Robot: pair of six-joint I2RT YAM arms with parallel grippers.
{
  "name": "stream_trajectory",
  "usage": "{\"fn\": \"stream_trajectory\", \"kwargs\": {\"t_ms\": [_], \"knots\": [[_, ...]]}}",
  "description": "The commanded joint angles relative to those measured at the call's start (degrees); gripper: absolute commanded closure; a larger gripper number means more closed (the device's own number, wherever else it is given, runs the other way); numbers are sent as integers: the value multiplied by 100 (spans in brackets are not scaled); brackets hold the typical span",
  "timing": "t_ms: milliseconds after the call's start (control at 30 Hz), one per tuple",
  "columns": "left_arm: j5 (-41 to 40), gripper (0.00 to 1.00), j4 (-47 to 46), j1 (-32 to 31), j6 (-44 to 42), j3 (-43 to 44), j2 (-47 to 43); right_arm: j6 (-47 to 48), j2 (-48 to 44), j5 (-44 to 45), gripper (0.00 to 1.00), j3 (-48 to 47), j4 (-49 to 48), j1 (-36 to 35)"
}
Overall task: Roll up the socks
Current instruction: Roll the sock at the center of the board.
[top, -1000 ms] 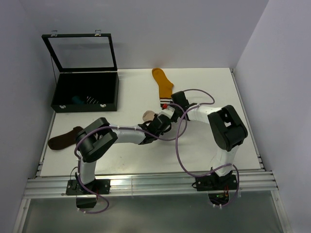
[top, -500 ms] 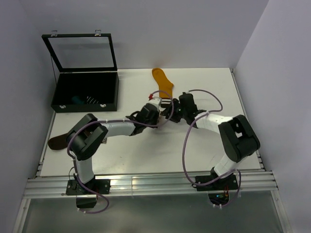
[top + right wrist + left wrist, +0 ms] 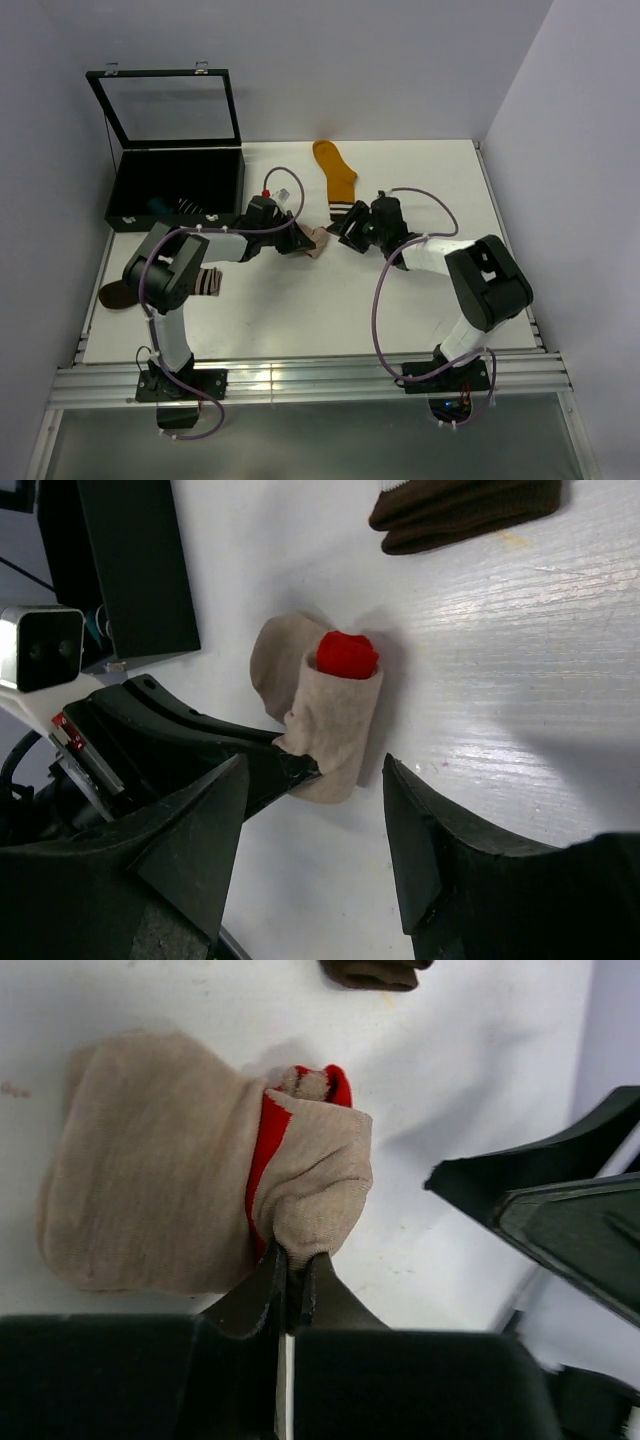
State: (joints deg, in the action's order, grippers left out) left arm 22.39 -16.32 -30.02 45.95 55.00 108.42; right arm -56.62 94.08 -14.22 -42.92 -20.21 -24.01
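Top external view: my left gripper lies low over the middle of the white table, clamped on the beige sock. My right gripper sits just beside that sock on its other side, near the striped cuff of the mustard sock, which stretches away toward the far edge. A brown sock with a stripe cuff lies by the left edge, partly under my left arm. The black case stands with its lid up at the far left. Inside it are a striped sock and a teal sock.

Left wrist view: my two fingers are pressed together on a fold of the beige sock, which is bunched on the table with a red band showing in the crease. A strip of dark brown fabric pokes in at the top edge; I cannot tell which sock it belongs to.

Right wrist view: my right fingers stand wide apart with nothing between them, and the rolled beige sock, red end up, rests just ahead of them, pinched at its lower edge by my left gripper. The case shows at the upper left.
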Motion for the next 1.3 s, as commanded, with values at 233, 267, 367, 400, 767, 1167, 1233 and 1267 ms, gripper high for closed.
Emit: {"fn": "stream_trajectory", "kwargs": {"t_ms": [233, 267, 367, 400, 767, 1167, 1233, 1267], "knots": [[837, 96, 199, 225, 784, -95, 469, -156, 576, 16, 36, -138, -361, -209], [811, 96, 243, 233, 749, -69, 469, -156, 672, 7, 36, -190, -352, -218], [802, 96, 331, 225, 748, -42, 496, -165, 883, -2, 36, -304, -361, -244], [802, 96, 348, 225, 757, -34, 531, -165, 945, -11, 36, -331, -352, -253], [837, 94, 673, 190, 661, 115, 786, -86, 1446, -37, 39, -726, -344, -332], [47, 80, 1315, -21, 107, 397, 514, 283, 1367, 288, 95, -1034, 666, -350], [-312, 75, 1446, -83, -94, 423, 391, 362, 1297, 349, 100, -1104, 912, -350], [-445, 69, 1473, -161, -165, 424, 234, 388, 1271, 376, 100, -1140, 1000, -341]]}}
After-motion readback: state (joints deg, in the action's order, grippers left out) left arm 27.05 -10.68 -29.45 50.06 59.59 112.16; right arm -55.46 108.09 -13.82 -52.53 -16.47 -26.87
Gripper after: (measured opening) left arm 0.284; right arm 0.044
